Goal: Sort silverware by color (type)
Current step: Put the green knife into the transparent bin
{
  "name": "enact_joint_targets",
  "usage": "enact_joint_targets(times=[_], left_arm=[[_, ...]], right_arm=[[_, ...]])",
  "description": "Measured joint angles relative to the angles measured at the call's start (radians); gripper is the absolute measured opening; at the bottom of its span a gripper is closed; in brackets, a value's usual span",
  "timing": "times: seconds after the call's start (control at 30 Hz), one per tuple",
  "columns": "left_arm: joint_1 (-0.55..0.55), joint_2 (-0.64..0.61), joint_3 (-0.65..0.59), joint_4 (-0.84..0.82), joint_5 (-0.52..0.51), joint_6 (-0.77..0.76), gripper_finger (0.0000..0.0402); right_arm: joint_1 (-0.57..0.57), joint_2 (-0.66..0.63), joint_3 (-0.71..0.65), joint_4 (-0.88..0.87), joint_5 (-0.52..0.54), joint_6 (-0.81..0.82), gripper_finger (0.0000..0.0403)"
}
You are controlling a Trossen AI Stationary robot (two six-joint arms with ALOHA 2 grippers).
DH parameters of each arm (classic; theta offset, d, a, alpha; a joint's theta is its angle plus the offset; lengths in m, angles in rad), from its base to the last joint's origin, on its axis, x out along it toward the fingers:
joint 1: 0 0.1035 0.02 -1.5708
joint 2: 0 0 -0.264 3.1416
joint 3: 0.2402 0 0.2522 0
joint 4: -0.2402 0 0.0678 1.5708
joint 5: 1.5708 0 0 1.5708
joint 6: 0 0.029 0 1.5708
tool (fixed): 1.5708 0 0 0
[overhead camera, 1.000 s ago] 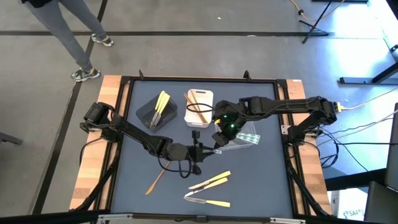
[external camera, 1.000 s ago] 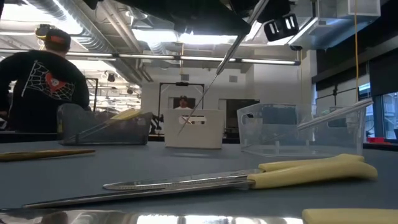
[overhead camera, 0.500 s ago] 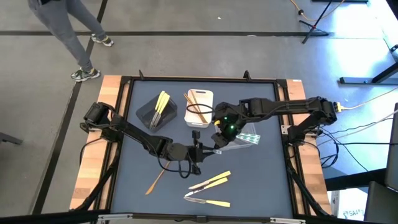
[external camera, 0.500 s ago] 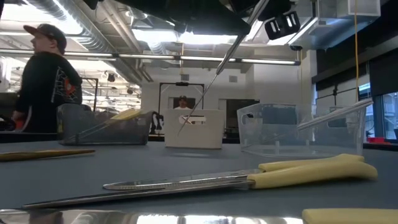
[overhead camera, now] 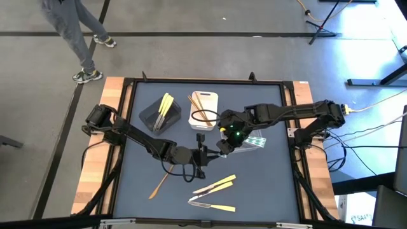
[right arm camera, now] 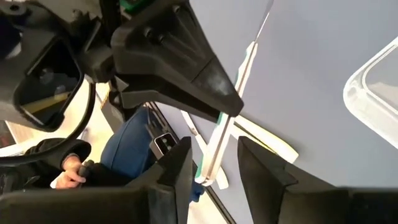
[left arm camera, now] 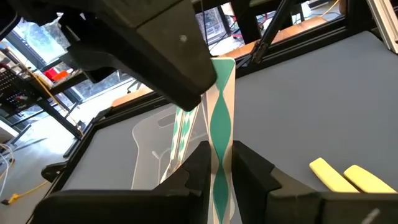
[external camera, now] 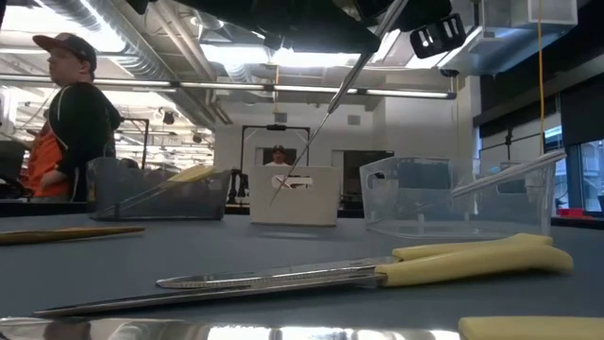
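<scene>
Green-handled utensil (left arm camera: 219, 134) between left gripper (overhead camera: 202, 154) and right gripper (overhead camera: 224, 144).

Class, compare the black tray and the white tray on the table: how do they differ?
The black tray holds pale yellow utensils; the white tray holds orange-brown utensils. The black tray sits turned at an angle; the white tray sits square to the table's edges. Both stand side by side.

Three trays sit at the far side: one black (overhead camera: 159, 114), one white (overhead camera: 204, 109), one clear (overhead camera: 249, 141). Near the front lie roughly three yellow-handled utensils (overhead camera: 216, 186) and one orange-brown utensil (overhead camera: 159, 184); counts inside the trays are unclear.
</scene>
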Motion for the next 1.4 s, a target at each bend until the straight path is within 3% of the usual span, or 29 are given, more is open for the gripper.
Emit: enact_joint_targets(times=[0.6, 1.0, 1.4], left_arm=[[0.0, -0.001, 0.0, 0.002, 0.001, 0.0, 0.0045], [-0.001, -0.002, 0.001, -0.001, -0.002, -0.003, 0.0045], [-0.001, -0.002, 0.001, 0.0, -0.001, -0.01, 0.0057]], right_arm=[[0.045, 0.062, 0.0, 0.038, -0.004, 0.008, 0.0114], [0.044, 0.063, -0.001, 0.015, -0.002, 0.013, 0.0027], [0.045, 0.063, -0.002, 0.008, 0.015, -0.004, 0.0017]])
